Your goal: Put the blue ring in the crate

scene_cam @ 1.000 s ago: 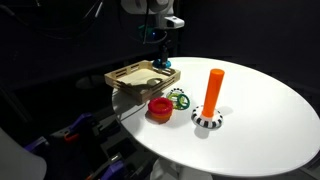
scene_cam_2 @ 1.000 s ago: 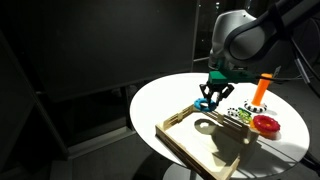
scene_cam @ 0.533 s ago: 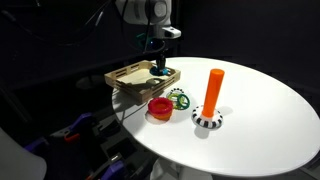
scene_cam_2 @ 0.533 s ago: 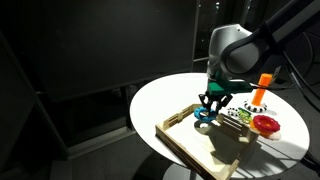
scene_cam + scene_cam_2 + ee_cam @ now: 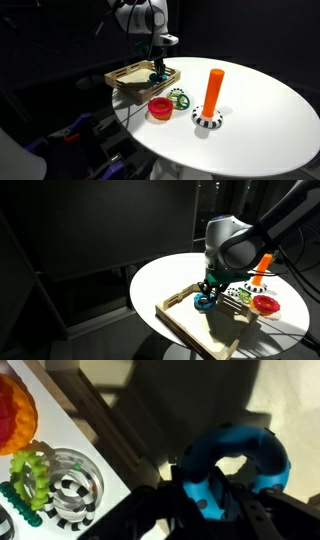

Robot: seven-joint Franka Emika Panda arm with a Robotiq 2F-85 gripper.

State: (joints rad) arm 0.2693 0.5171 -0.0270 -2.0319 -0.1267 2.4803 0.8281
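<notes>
The blue ring (image 5: 235, 465) fills the lower right of the wrist view, held between my gripper's dark fingers (image 5: 205, 500). In both exterior views my gripper (image 5: 158, 72) (image 5: 206, 297) is low over the tan wooden crate (image 5: 128, 78) (image 5: 190, 320), with the blue ring (image 5: 158, 74) (image 5: 205, 301) at its fingertips just above or on the crate floor. The gripper is shut on the ring's rim. The crate floor (image 5: 160, 410) lies right below the ring.
An orange peg (image 5: 213, 90) on a striped base stands on the round white table (image 5: 270, 110). A red ring (image 5: 159, 107) and a dark green ring (image 5: 180, 99) lie beside the crate. The wrist view shows the green ring (image 5: 30, 475) and the red ring (image 5: 12, 410).
My gripper has come down with the blue ring from above the crate's far edge to just over the crate floor.
</notes>
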